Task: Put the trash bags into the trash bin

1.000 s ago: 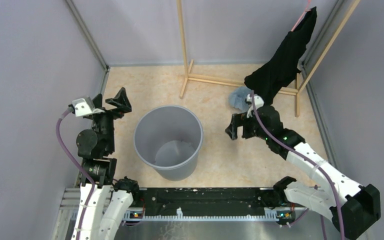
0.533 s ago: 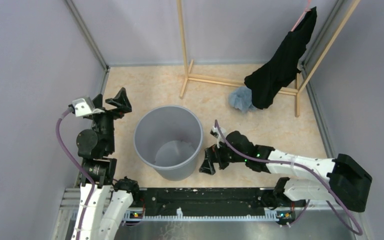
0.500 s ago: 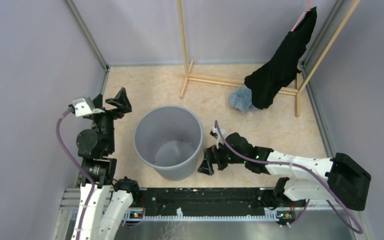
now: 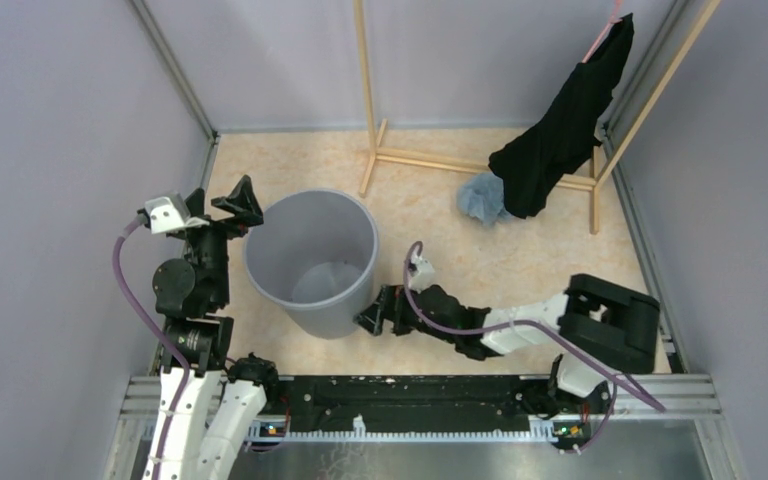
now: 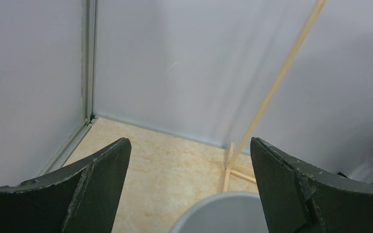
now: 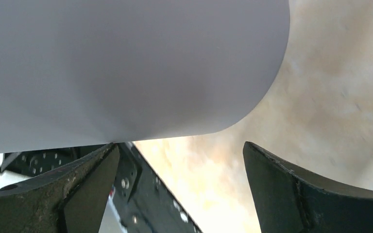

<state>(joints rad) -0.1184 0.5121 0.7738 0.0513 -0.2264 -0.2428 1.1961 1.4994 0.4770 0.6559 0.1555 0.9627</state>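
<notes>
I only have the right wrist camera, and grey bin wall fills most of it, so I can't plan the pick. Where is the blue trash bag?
Observer: The pale-blue trash bag lies on the floor at the far right, by the base of the wooden rack and partly under the black garment.
Operator: Is anything inside the bin?
Observer: Seen from above, the trash bin has nothing in it.
Operator: And the left arm?
Observer: The left gripper is open and holds nothing. It sits just left of the bin's rim.
</notes>
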